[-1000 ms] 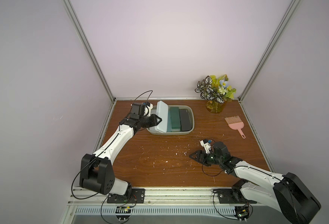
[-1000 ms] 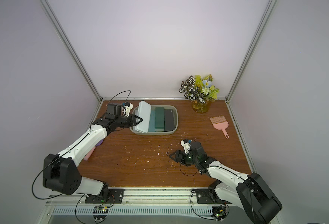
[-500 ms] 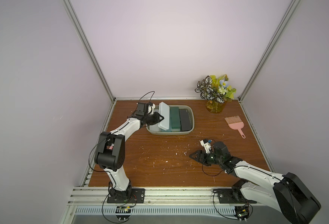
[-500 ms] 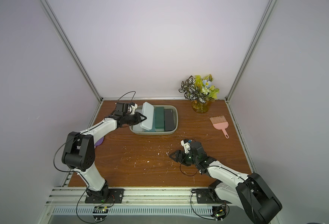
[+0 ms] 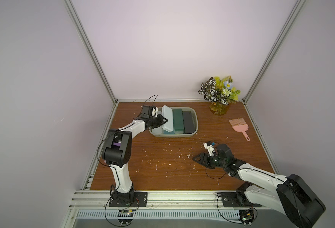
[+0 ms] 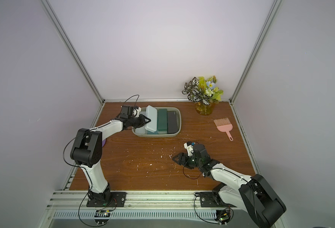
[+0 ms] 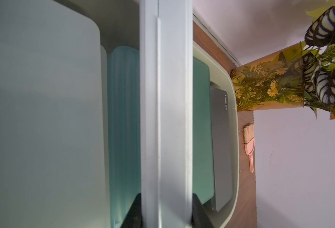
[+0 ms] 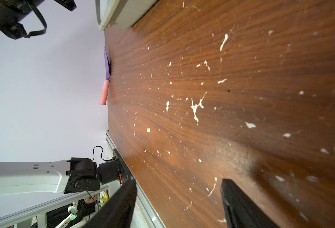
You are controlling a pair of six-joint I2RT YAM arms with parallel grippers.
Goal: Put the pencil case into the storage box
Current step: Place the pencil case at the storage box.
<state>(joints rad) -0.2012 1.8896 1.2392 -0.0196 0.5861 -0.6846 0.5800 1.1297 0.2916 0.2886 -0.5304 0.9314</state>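
one small word in pale letters stands near one end of the dark grey case (image 7: 221, 148) in the storage box (image 7: 235, 138). it looks like "nusign". in both top views it is too small to read.

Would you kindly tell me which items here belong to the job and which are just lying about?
Job:
pale pencil case, held in the left gripper
storage box

Lying about:
flower vase
pink brush
purple knife
open right gripper
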